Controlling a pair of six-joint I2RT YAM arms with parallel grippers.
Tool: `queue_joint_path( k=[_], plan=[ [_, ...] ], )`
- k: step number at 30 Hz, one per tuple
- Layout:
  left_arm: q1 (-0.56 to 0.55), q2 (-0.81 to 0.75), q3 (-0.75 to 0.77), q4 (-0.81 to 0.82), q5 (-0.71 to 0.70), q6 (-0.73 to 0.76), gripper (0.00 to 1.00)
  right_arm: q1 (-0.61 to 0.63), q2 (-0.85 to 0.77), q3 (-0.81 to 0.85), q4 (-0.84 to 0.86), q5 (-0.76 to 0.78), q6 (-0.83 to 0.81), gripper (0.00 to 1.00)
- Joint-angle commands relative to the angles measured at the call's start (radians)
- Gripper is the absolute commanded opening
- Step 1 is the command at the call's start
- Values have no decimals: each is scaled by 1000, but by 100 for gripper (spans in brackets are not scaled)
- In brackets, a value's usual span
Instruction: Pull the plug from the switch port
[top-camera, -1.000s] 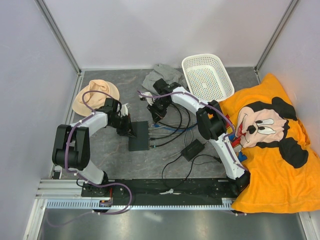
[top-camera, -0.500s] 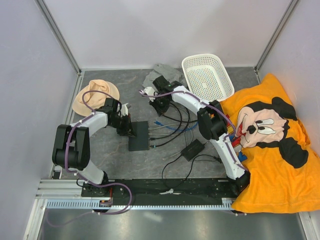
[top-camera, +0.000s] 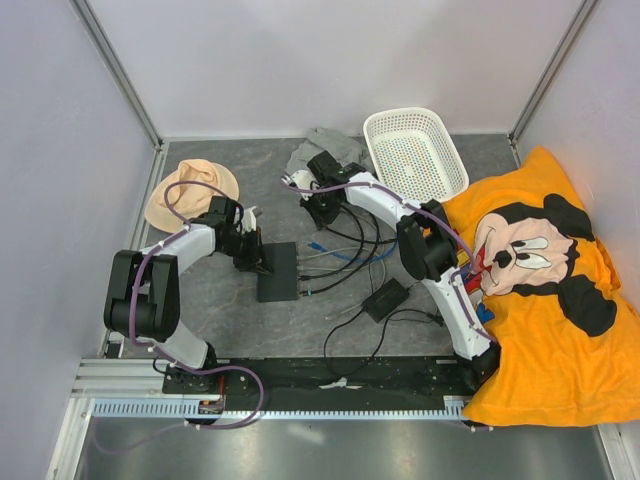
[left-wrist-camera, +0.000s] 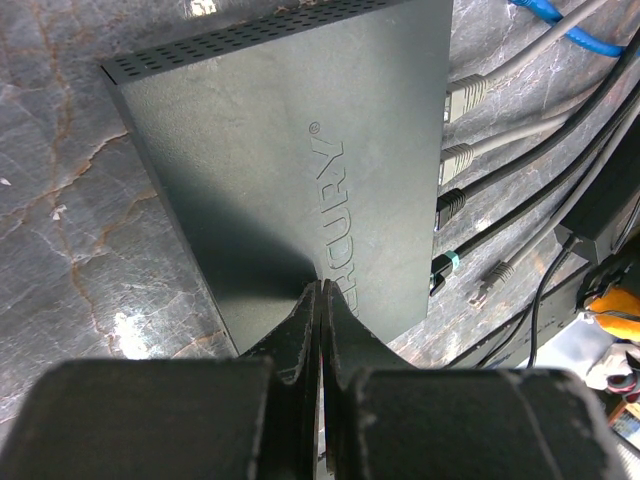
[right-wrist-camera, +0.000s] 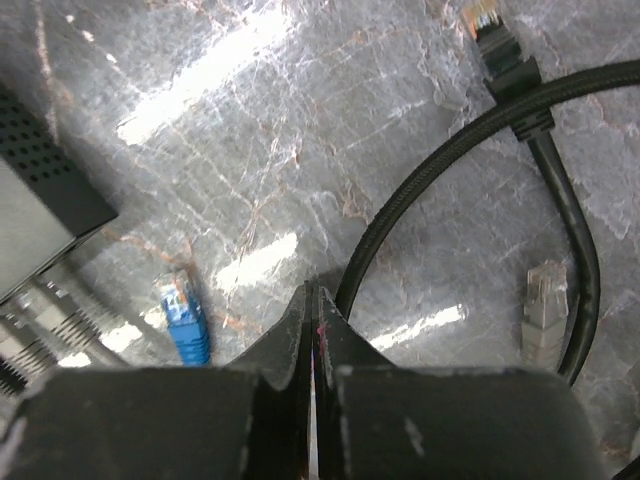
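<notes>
Right gripper (right-wrist-camera: 312, 295) — fingers are pressed together and nothing is seen between them; the tips are held just over the table (right-wrist-camera: 300, 120). Just right of the tips a black cable (right-wrist-camera: 420, 190) is seen curving away; whether it is touched cannot be told. Near the tips, down and to the left, the blue plug (right-wrist-camera: 185, 312) is found lying free on the table, in no socket. Farther left, a corner of the switch (right-wrist-camera: 40, 190) is caught at the frame edge. To the right a grey plug (right-wrist-camera: 545, 318) lies loose; far up and right, a black plug (right-wrist-camera: 497, 40) too.

Left gripper (left-wrist-camera: 318, 295) — fingers are closed tight, and the tips are set on the switch top at its near edge. The switch port (left-wrist-camera: 441, 130) row is seen along the side ahead and right of the tips. Four seated plugs (left-wrist-camera: 455, 158) are counted there, two grey and two black.
</notes>
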Motion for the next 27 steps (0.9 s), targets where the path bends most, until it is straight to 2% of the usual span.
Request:
queue_joint_path(
  k=[1, 3, 6, 7, 9, 12, 15, 21, 27],
  plan=[
    [0, -3, -29, 22, -97, 26, 2, -20, -129, -63, 73, -61, 41, 0],
    [0, -6, -29, 22, -97, 26, 2, -19, -170, -92, 88, -91, 52, 0],
    [0, -9, -22, 23, -88, 38, 2, -19, -198, -149, 91, -193, 72, 17],
    [0, -15, -16, 23, -88, 43, 2, -19, -201, -158, 84, -267, 72, 30],
    [0, -34, 16, 25, -81, 44, 2, -13, -201, -190, 81, -310, 77, 34],
    [0, -78, 63, 8, -68, 49, 2, 3, -189, -217, 73, -339, 80, 34],
    [2, -120, 79, -40, -103, 84, 1, 18, -179, -221, 74, -364, 86, 28],
    [12, -212, -19, -43, -107, 78, 1, 53, -135, -188, 68, -355, 81, 25],
    [19, -224, -22, -40, -88, 83, 2, 95, -63, -136, 58, -292, 78, 22]
  ],
)
